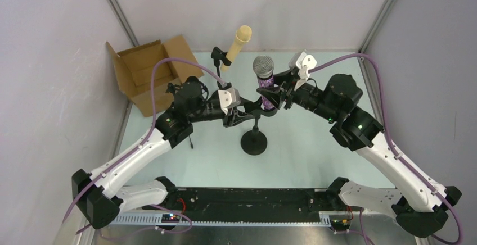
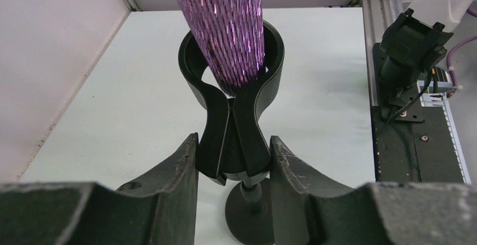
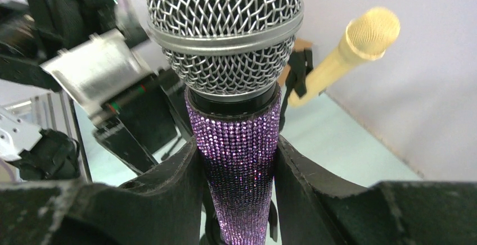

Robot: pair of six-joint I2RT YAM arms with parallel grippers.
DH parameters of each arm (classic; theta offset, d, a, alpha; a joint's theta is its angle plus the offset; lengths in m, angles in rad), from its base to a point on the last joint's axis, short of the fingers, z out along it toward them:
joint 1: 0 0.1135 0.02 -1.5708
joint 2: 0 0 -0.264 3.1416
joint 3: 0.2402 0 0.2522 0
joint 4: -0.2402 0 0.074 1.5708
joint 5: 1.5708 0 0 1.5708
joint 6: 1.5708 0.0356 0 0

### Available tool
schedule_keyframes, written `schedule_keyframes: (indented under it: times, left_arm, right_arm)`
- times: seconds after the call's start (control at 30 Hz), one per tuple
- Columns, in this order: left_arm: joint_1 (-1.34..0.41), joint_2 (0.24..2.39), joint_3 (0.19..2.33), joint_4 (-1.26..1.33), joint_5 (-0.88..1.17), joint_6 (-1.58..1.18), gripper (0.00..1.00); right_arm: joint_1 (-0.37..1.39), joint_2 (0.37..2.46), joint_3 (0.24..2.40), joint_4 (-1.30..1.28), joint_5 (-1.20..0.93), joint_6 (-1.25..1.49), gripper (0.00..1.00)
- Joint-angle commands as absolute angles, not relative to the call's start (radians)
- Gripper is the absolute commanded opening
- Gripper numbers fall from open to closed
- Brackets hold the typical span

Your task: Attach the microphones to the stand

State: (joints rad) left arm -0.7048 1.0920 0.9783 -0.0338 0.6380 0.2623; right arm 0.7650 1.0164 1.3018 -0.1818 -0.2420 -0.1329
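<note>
The purple glitter microphone with a silver mesh head stands upright, its lower end inside the black clip of the round-based stand. My right gripper is shut on its glitter body, just below the head. My left gripper is shut on the clip's stem, with the microphone body sitting in the clip's ring above. The cream-beige microphone sits tilted in the clip of a second stand at the back; it also shows in the right wrist view. The black microphone with the orange end is out of view.
An open cardboard box lies at the back left near the wall. A thin black rod lies beside my left arm. Walls close the table at the back and both sides. The right arm's base shows at the right of the left wrist view.
</note>
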Motion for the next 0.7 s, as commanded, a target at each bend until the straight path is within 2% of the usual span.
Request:
schedule_keyframes:
  times: [0.0, 0.4, 0.47, 0.5, 0.53, 0.57, 0.63, 0.67]
  left_arm:
    - [-0.705, 1.073, 0.968, -0.009, 0.61, 0.287, 0.0]
    - [-0.705, 1.062, 0.965, -0.007, 0.594, 0.282, 0.0]
    - [-0.706, 1.06, 0.966, -0.007, 0.581, 0.27, 0.11]
    - [-0.707, 1.06, 0.966, -0.007, 0.58, 0.267, 0.33]
    - [-0.707, 1.06, 0.966, -0.006, 0.579, 0.263, 0.4]
    - [-0.708, 1.06, 0.965, -0.006, 0.575, 0.26, 0.52]
    - [-0.709, 1.06, 0.969, -0.005, 0.569, 0.256, 0.69]
    - [-0.709, 1.06, 0.972, -0.006, 0.564, 0.256, 0.71]
  right_arm:
    - [0.773, 0.984, 1.244, -0.146, -0.171, -0.14, 0.0]
    - [0.776, 0.94, 1.084, 0.034, -0.141, -0.111, 0.0]
    - [0.779, 0.931, 1.079, 0.047, -0.134, -0.116, 0.0]
    - [0.779, 0.927, 1.08, 0.05, -0.133, -0.123, 0.0]
    - [0.78, 0.925, 1.079, 0.053, -0.133, -0.126, 0.0]
    - [0.78, 0.922, 1.079, 0.054, -0.134, -0.133, 0.0]
    - [0.781, 0.919, 1.079, 0.05, -0.135, -0.143, 0.0]
    - [0.781, 0.919, 1.079, 0.047, -0.132, -0.145, 0.0]
